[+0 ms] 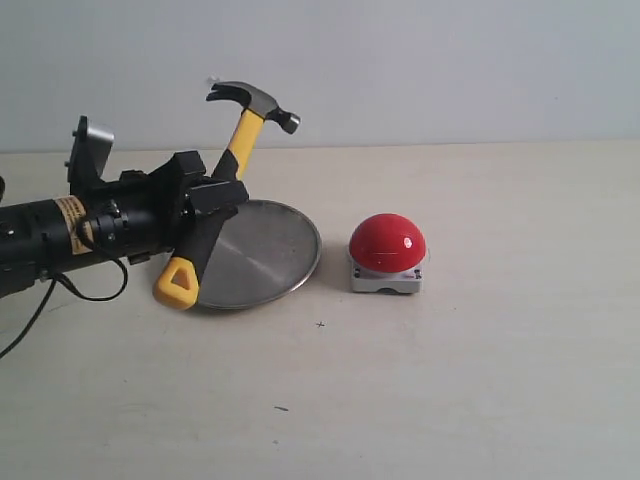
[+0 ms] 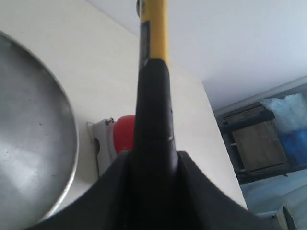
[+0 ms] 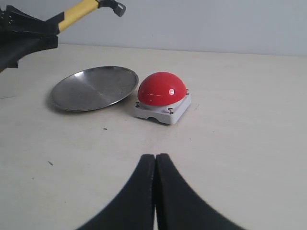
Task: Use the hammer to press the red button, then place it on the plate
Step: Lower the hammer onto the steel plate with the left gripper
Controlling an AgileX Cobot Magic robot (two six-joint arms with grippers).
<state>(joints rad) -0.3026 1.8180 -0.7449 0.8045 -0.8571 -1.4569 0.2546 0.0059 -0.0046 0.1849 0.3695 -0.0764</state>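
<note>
Exterior view: the left end effector [image 1: 215, 190] is clamped on the black rubber grip of the claw hammer [image 1: 243, 130], which tilts head-up above the left rim of the round brushed-metal plate [image 1: 290, 255] (yellow loop low, by that rim), with the glossy red button [image 1: 387, 242] just beside the plate's right edge and bare desk [image 1: 500, 380] beyond. Left wrist view: the grip fills the jaws, half hiding the dome. Right wrist view: the right end effector [image 3: 155, 165] is pressed together, empty, over smooth open desk.

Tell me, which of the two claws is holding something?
The left gripper grips the hammer; the right gripper is shut, empty.
</note>
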